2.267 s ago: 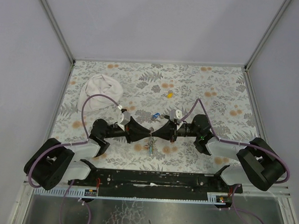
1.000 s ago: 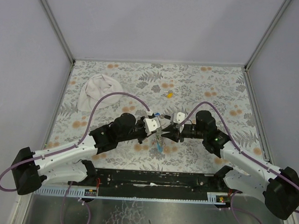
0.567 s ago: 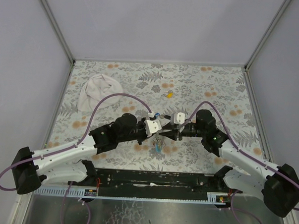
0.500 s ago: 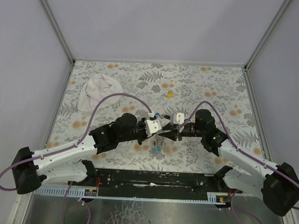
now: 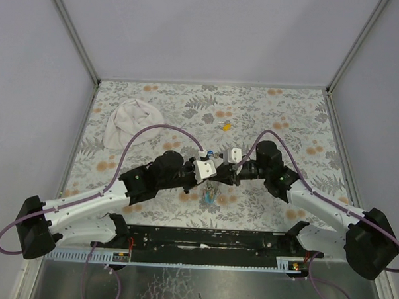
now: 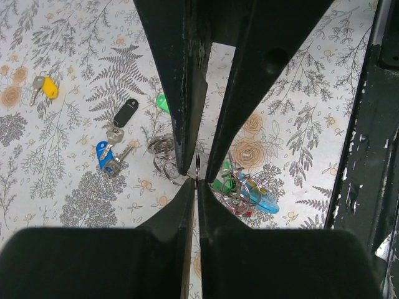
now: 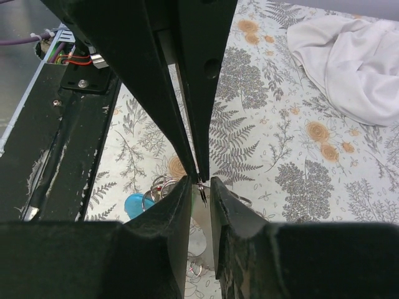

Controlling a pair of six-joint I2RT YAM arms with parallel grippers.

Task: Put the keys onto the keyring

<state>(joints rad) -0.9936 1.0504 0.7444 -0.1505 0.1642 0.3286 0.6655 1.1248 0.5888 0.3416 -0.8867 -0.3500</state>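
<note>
Seen from above, 2 black and white robot arms reached inward over a bench (image 5: 287,120) covered in a grey fern and orange flower print, and their tips met at its near centre. The left hand (image 6: 196,185) was pinched almost fully closed on a thin metal ring (image 6: 197,167) of the keyring (image 5: 211,193), which stood edge-on between its fingertips. The right hand (image 7: 200,182) pointed at it from the opposite side. Its fingers were parted by a narrow gap with the same ring in that gap, and I could not tell whether they touched it. Below the tips sat the rest of the keyring: the silver spiral coil (image 6: 163,156), the light-blue piece (image 6: 260,200) and a small red bit (image 6: 240,211). Whether these hung or rested on the bench was unclear. 3 keys lay loose on the bench beside it, the black key (image 6: 125,113) and blue key (image 6: 103,154) close together and the yellow key (image 6: 48,88) farther off. The green key (image 6: 163,103) showed only its head, just beside a right finger. A crumpled white cloth (image 5: 133,122) lay at the far left.
</note>
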